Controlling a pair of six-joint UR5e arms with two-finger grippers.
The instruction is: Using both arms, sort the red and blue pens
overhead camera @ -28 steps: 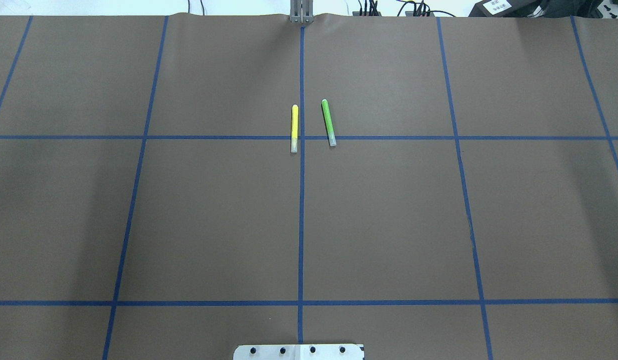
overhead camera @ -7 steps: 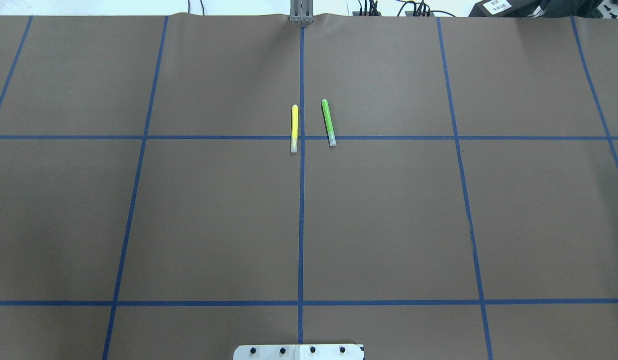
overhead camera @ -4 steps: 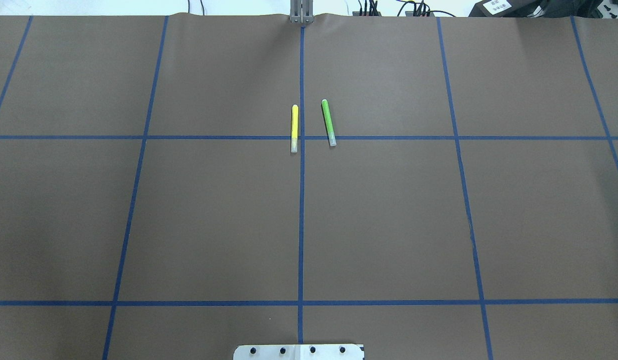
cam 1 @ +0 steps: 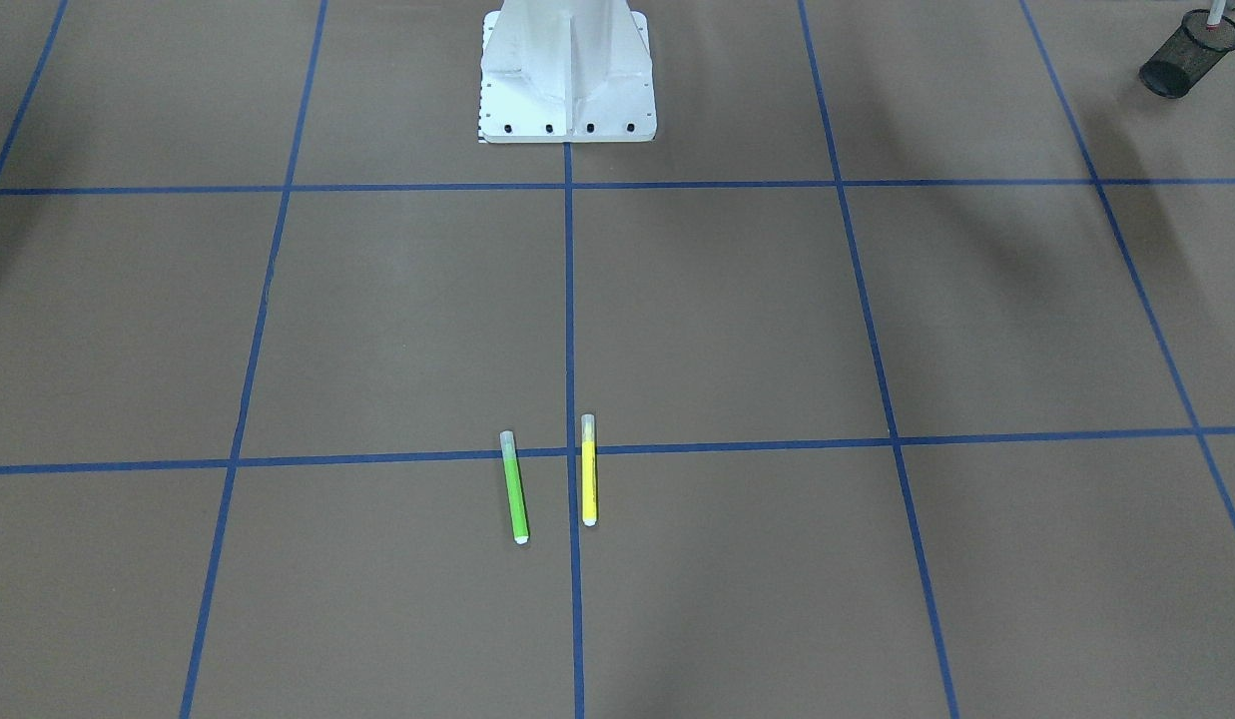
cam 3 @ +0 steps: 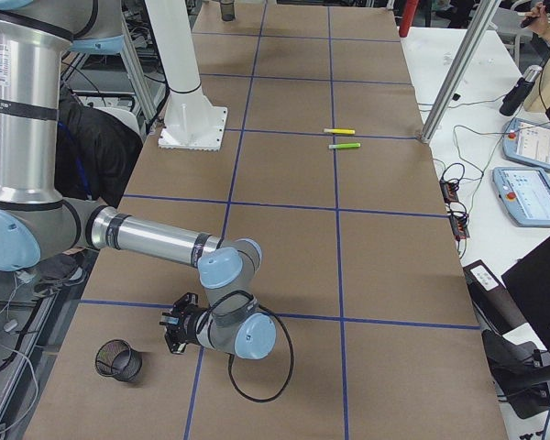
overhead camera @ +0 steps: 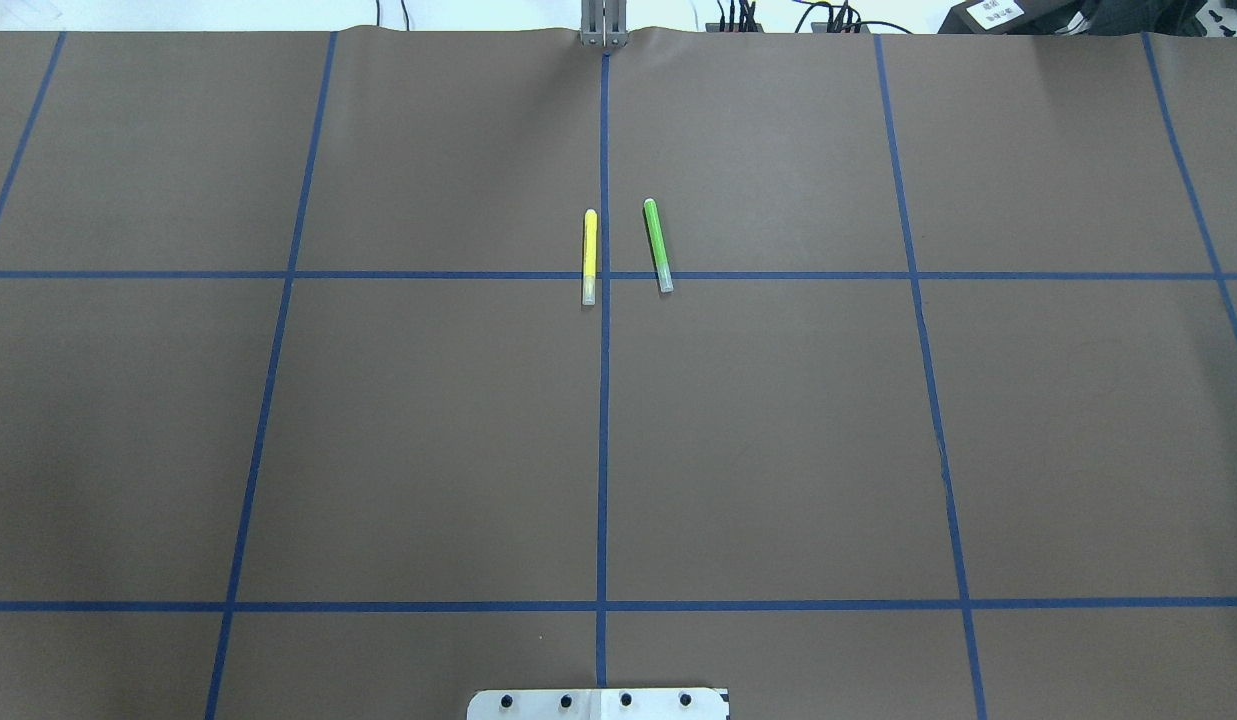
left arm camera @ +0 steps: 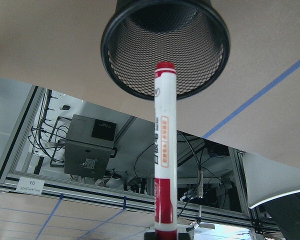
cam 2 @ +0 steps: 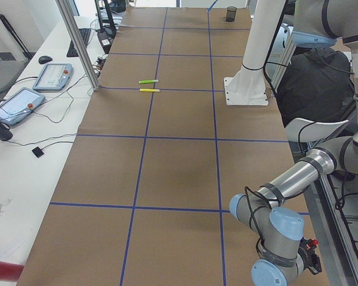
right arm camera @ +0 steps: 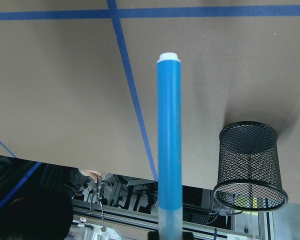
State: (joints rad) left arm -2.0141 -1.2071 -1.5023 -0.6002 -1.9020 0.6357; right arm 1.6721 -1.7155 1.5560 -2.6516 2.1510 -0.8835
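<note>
Left end effector (left arm camera: pixel 165 236) clamped on red marker (left arm camera: pixel 163 150), right end effector (right arm camera: pixel 170 236) on blue pen (right arm camera: pixel 169 140). Marker tip seems short of mesh cup (left arm camera: pixel 132 52) mouth; centre, insert, release.

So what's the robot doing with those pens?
It looks like the robot is sorting pens into cups. Its left arm holds a red marker in its jaws, pointed at the mouth of a black mesh cup. Its right arm holds a blue pen, with a second mesh cup off to one side. Neither pen is in a cup yet. A yellow pen and a green pen lie side by side in the middle of the table, with nothing touching them.
</note>
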